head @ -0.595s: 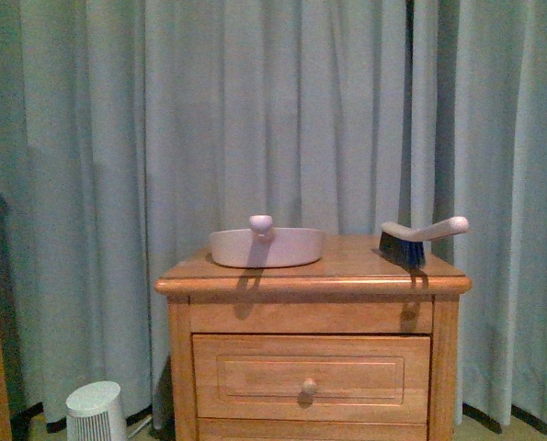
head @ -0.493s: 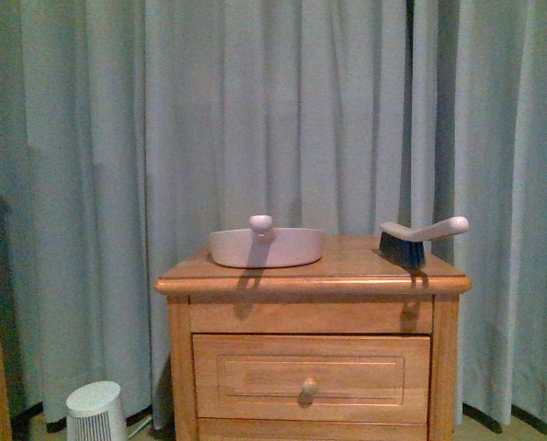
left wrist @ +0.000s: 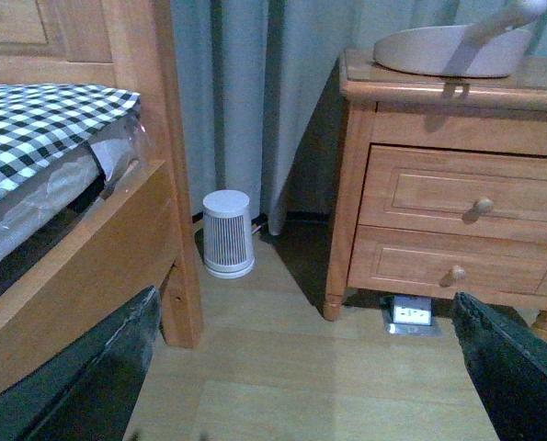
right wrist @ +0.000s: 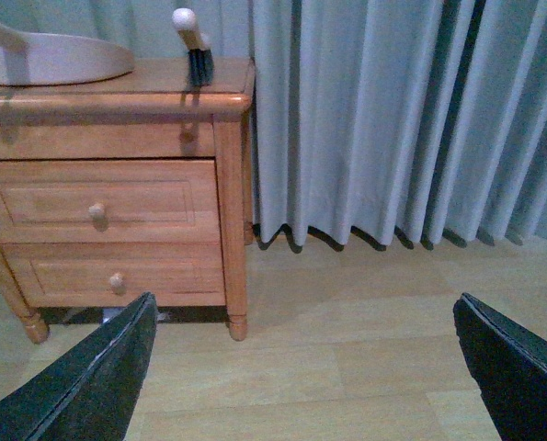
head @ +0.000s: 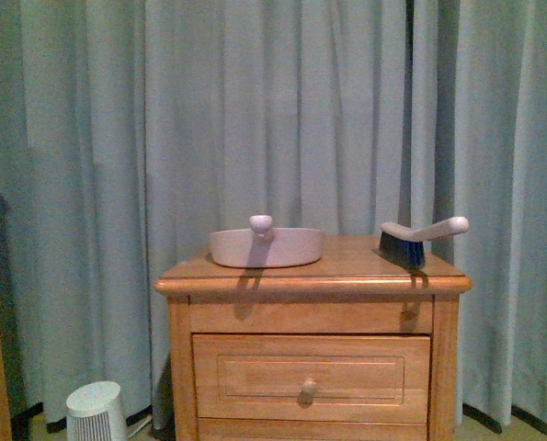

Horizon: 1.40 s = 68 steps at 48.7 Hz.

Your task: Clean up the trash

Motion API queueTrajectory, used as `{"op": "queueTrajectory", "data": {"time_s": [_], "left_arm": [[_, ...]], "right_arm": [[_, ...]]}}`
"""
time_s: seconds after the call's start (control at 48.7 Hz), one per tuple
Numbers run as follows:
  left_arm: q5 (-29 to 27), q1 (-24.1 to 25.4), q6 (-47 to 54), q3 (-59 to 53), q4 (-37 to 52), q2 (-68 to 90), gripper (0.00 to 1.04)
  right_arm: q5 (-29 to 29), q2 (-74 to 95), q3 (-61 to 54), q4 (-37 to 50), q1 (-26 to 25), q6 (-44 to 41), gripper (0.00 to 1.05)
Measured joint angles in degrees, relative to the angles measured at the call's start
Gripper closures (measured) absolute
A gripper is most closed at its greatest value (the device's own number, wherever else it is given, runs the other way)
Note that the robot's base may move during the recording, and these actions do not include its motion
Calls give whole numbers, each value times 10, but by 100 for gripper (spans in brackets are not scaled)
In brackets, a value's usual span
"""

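Note:
The trash is out of view in every frame. A pinkish dustpan (head: 267,246) lies on top of the wooden nightstand (head: 313,363), its round handle end pointing toward me. A hand brush (head: 420,237) with dark bristles rests at the nightstand's right edge. The dustpan (left wrist: 452,50) shows in the left wrist view, and in the right wrist view the dustpan (right wrist: 52,57) and brush (right wrist: 195,50) appear too. My left gripper (left wrist: 305,367) hangs open over bare wood floor. The right gripper (right wrist: 301,367) is open above the floor as well. Neither arm appears in the front view.
Pale blue curtains (head: 273,119) hang behind the nightstand. A small white fan-like appliance (left wrist: 228,233) stands on the floor between the nightstand and a wooden bed frame (left wrist: 117,230) with a checked cover (left wrist: 34,124). A floor socket (left wrist: 411,315) sits under the nightstand.

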Motion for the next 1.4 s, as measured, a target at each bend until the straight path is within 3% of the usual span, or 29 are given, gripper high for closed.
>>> {"op": "queueTrajectory", "data": {"time_s": [1.396], "left_arm": [[0,0,0,0,0,0,8]], "right_arm": [[0,0,0,0,0,0,7]]}}
